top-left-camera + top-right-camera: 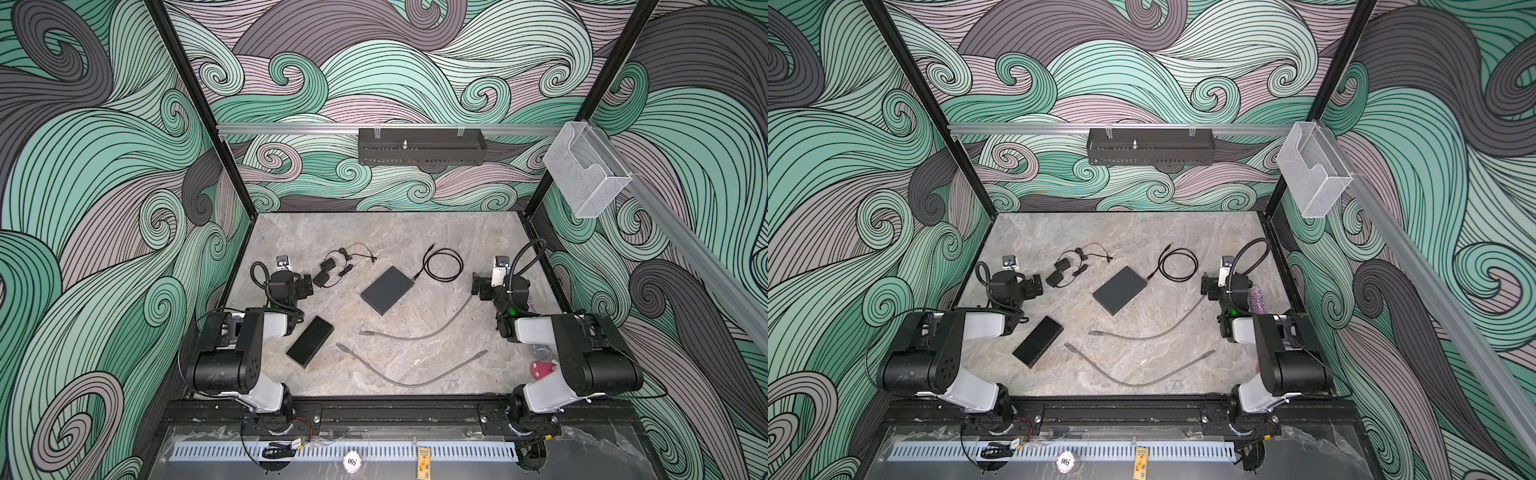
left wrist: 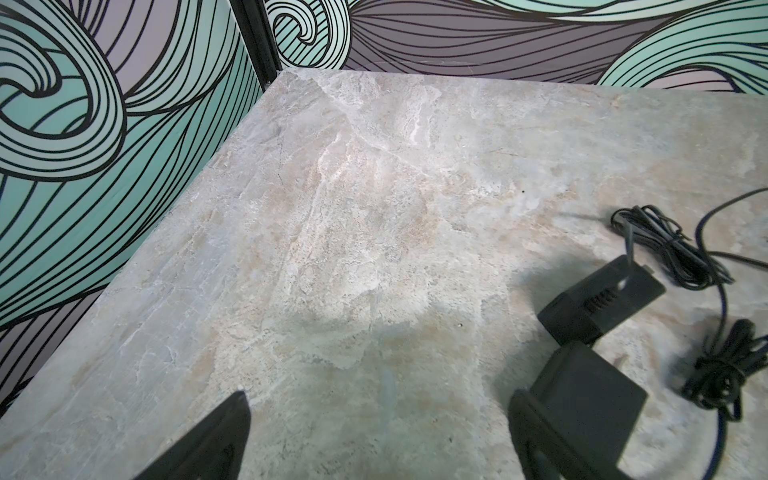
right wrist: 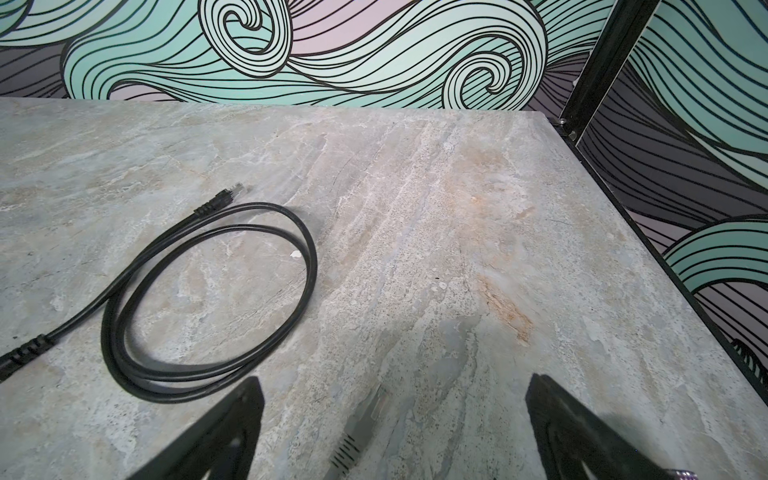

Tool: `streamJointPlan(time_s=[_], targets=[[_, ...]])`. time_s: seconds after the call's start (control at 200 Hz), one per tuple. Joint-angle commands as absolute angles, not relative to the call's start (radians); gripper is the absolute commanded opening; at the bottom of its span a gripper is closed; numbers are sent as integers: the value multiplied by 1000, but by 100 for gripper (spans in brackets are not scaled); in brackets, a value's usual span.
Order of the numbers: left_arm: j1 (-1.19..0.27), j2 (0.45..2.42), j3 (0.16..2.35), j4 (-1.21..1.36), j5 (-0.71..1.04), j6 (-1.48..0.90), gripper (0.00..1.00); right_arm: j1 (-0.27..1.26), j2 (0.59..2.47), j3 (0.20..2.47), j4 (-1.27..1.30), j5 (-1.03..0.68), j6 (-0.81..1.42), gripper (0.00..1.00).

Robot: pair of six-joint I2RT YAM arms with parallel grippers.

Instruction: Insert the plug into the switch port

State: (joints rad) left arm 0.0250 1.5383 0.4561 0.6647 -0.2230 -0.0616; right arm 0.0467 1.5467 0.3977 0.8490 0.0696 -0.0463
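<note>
Left wrist view: my left end effector open, empty, above table; black power adapter just beside one finger. In both top views switch box lies flat near my left arm; switch port too small to make out. Right of it, grey cable loose on table. My right end effector open; grey plug lies between fingers, ungripped.
</note>
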Motion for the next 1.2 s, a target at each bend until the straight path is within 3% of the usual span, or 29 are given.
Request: streamJointPlan(time_s=[0.0,0.115,0.17,0.245,0.831,0.896,0.936,1.036,1.106,1.191], targets=[[31,1522,476,652,-215,-72,99,51,1540,397,861,60,-51,99],[35,1522,475,651,-211,-72,99,41,1542,406,848,36,-46,99],[96,1513,461,661,-52,-85,98,31,1544,412,841,13,-41,99],[100,1524,450,700,-23,-70,99,29,1543,412,834,15,-43,99],[23,1465,409,738,-73,21,99,63,1523,374,912,54,-71,99],[-46,1377,436,639,-148,82,99,101,1383,378,795,73,-99,99],[-99,1310,500,449,-182,104,99,117,1251,432,566,112,-45,99],[-139,1198,523,406,-185,-68,99,115,1017,580,150,272,270,99],[-153,1123,463,482,-173,-242,98,112,902,607,-79,412,629,99],[-168,1047,440,481,-75,-481,99,82,779,503,58,198,672,99]])
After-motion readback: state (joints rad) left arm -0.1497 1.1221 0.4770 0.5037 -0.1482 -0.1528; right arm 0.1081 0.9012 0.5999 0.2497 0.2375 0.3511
